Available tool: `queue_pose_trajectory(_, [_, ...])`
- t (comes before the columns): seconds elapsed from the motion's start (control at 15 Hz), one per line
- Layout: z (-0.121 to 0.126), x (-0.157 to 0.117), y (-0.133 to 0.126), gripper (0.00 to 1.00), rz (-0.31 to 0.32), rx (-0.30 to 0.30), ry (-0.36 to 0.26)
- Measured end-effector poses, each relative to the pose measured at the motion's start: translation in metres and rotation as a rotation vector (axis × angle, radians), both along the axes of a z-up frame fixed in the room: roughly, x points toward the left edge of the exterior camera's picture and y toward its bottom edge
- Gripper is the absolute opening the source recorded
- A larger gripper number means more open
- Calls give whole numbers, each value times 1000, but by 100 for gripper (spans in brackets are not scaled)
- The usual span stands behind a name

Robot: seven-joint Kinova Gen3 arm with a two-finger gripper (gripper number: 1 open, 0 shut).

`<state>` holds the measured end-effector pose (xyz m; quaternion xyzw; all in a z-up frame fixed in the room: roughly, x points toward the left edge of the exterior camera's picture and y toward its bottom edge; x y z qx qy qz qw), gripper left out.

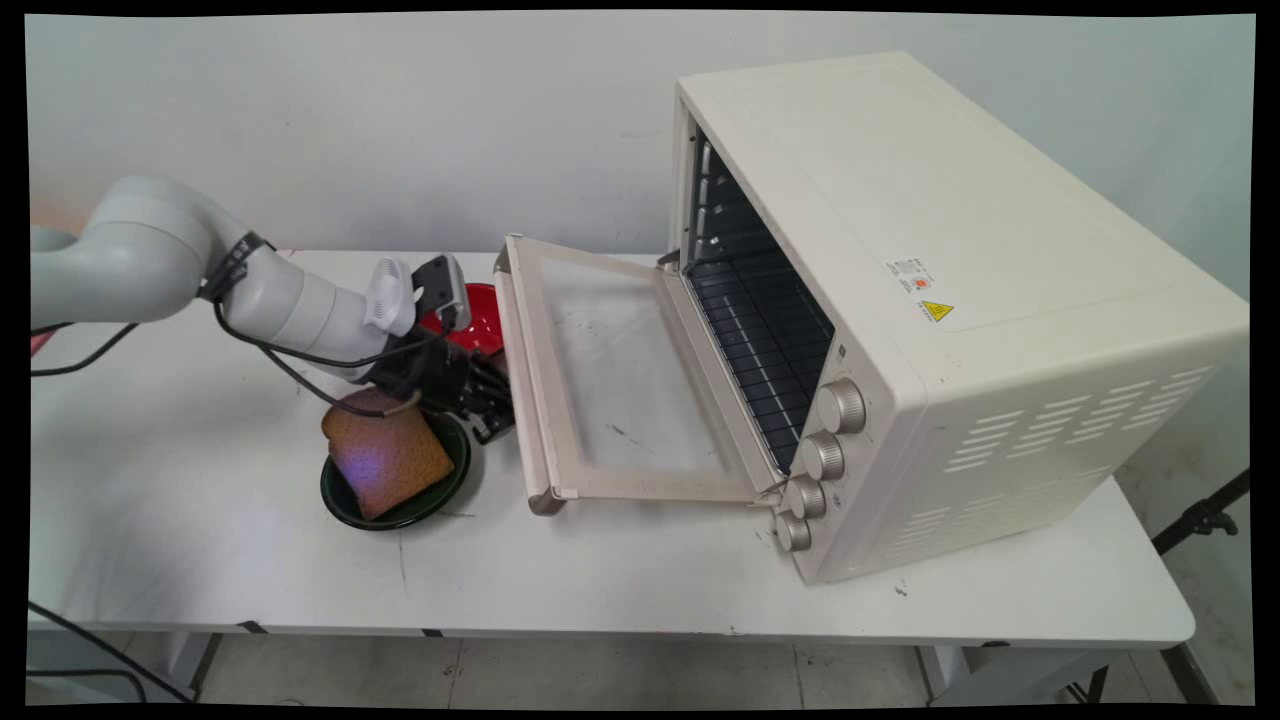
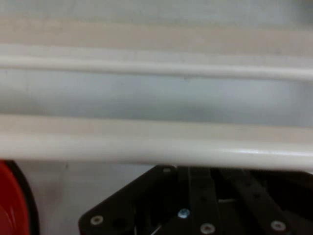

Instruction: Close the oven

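Observation:
A cream toaster oven (image 1: 950, 300) stands on the right of the table with its glass door (image 1: 610, 370) folded down flat toward the left. My gripper (image 1: 488, 402) is low at the door's outer left edge, right by the door handle (image 1: 517, 380). In the hand view the pale handle bar (image 2: 156, 152) runs across just above the black linkage (image 2: 205, 205). A slice of brown toast (image 1: 387, 452) lies on a dark green plate (image 1: 340, 503) directly left of the gripper. Nothing shows in the gripper.
A red bowl (image 1: 482, 318) sits behind the gripper next to the door's far corner, and its rim (image 2: 12, 200) shows in the hand view. The oven's wire rack (image 1: 765, 350) is bare. Four knobs (image 1: 842, 406) line the oven's front.

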<state>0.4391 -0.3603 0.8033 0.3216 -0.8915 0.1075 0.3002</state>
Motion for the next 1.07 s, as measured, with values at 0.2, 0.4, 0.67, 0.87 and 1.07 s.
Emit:
queue_pose_trajectory(0.2, [0, -5, -6, 0, 16, -9, 23])
queue_pose_trajectory(0.4, [6, -11, -13, 0, 25, -21, 51])
queue_pose_trajectory(0.67, [23, -20, -24, 0, 16, -45, 91])
queue_pose_trajectory(0.87, [40, -27, -33, 0, -5, -68, 119])
queue_pose_trajectory(1.07, [56, -33, -43, 0, -27, -90, 139])
